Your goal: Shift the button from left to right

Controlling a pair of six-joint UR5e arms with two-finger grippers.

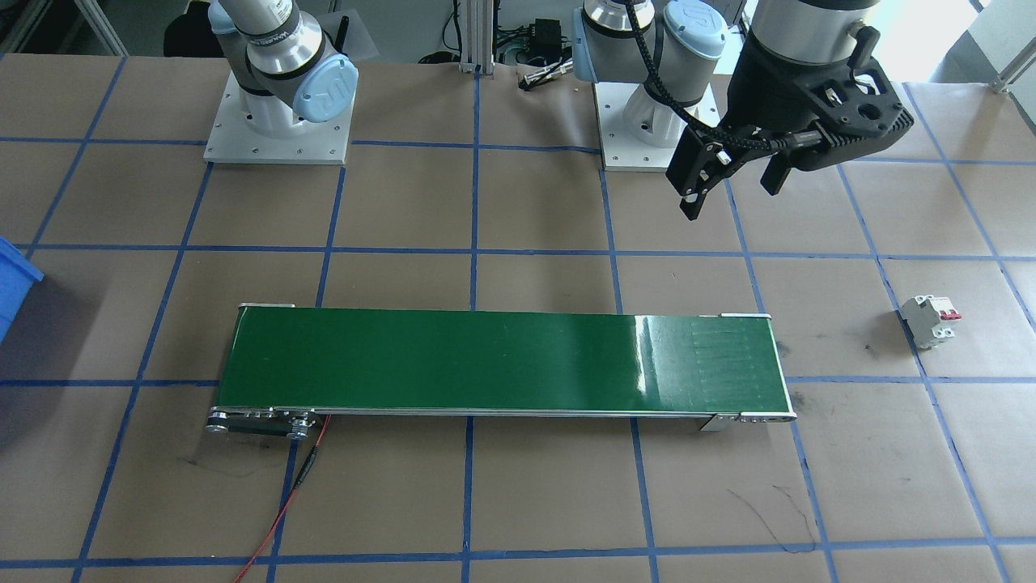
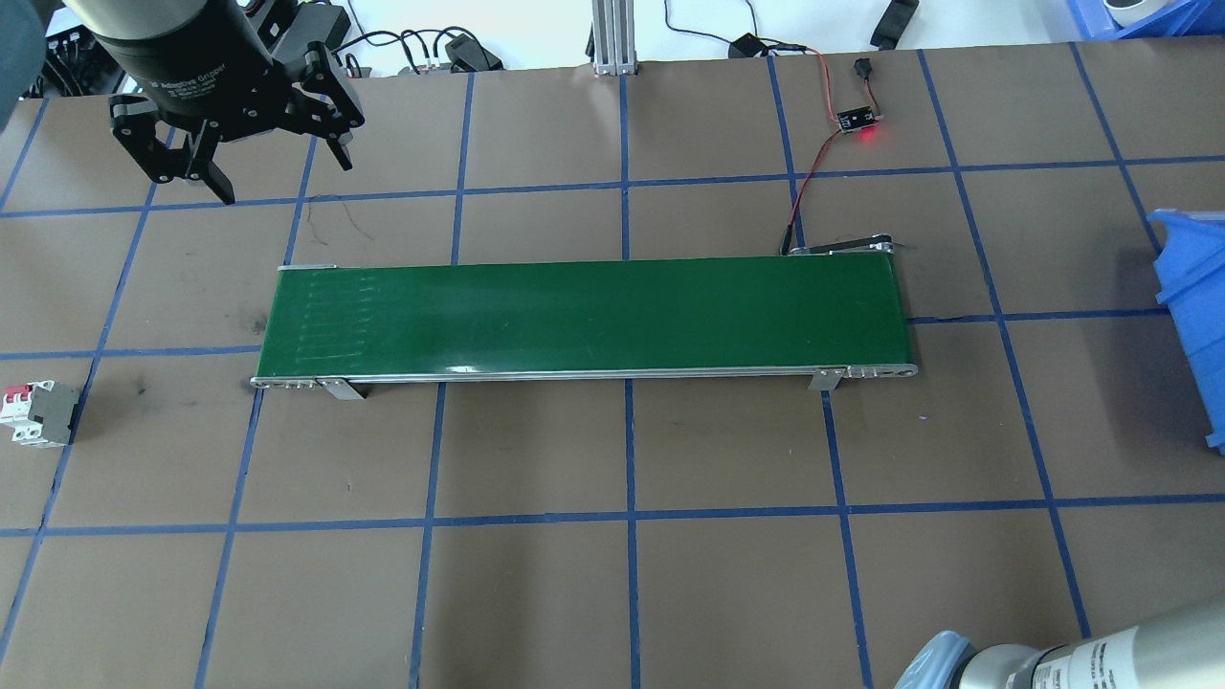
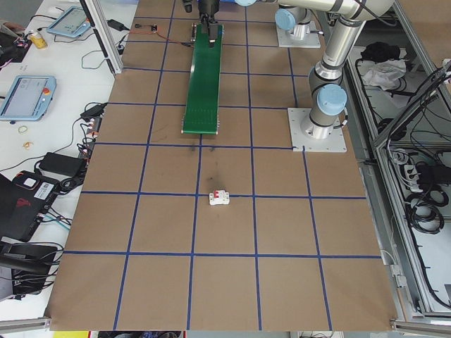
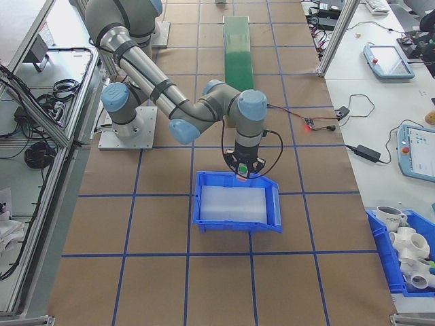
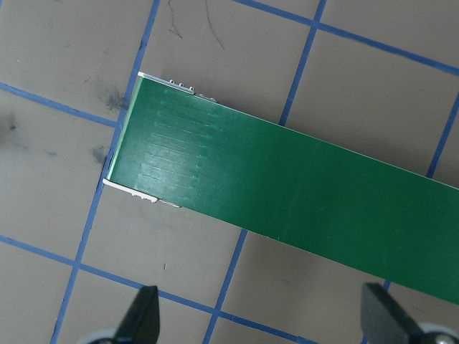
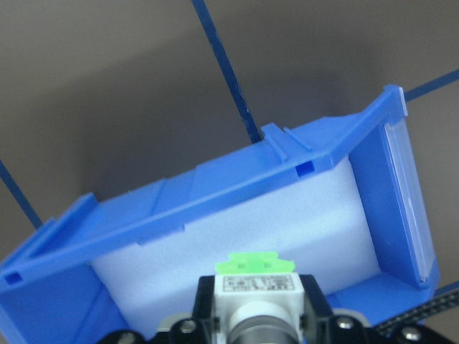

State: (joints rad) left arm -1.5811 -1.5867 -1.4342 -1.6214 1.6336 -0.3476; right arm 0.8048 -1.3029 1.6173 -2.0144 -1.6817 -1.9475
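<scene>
Right gripper (image 6: 252, 331) is clamped on the small white push-button with light-green trim (image 6: 255, 287), which you can see seated between its black fingers, held above the white foam liner (image 6: 287, 215) of the blue plastic bin (image 6: 215, 186). From the camera at the robot's right end, that gripper (image 4: 243, 170) hangs over the bin's (image 4: 204, 221) rim on the side toward the conveyor. Your left gripper (image 2: 251, 172) is spread wide and holds nothing, hovering above the brown paper tabletop with blue tape grid lines (image 2: 536, 450), near one end of the long green conveyor belt (image 2: 584, 311); its wrist camera shows both fingertips (image 5: 143, 315) well apart, the belt end (image 5: 215, 179) beneath them. Out past that belt end, away from the bin, a white circuit breaker with red levers (image 1: 931, 320) sits on the paper alone. Off the belt's long side, near its other end, a small board with a red light (image 2: 857, 120) trails red and black wires.
</scene>
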